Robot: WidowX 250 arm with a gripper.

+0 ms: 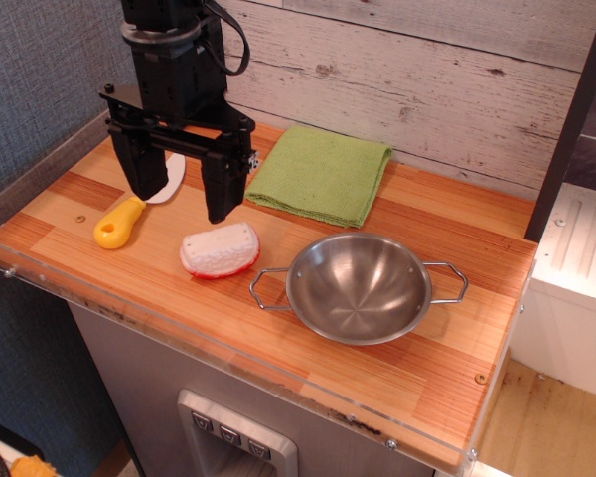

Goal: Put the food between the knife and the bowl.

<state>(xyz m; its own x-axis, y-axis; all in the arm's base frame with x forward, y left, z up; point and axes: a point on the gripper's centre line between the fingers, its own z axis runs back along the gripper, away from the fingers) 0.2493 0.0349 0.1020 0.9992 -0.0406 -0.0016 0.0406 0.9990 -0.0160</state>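
Observation:
The food (220, 249), a white block with a red rim, lies on the wooden counter between the knife and the bowl. The knife (131, 209) has a yellow handle at the front left; its pale blade runs back behind my gripper. The steel bowl (359, 286) with two wire handles sits to the right of the food. My black gripper (182, 203) hangs open and empty above the counter, just behind and left of the food, its two fingers (220, 191) wide apart and touching nothing.
A folded green cloth (319, 172) lies at the back against the plank wall. A clear plastic lip (119, 310) runs along the counter's front edge. A dark post (568, 119) and a white appliance (577, 270) stand at the right.

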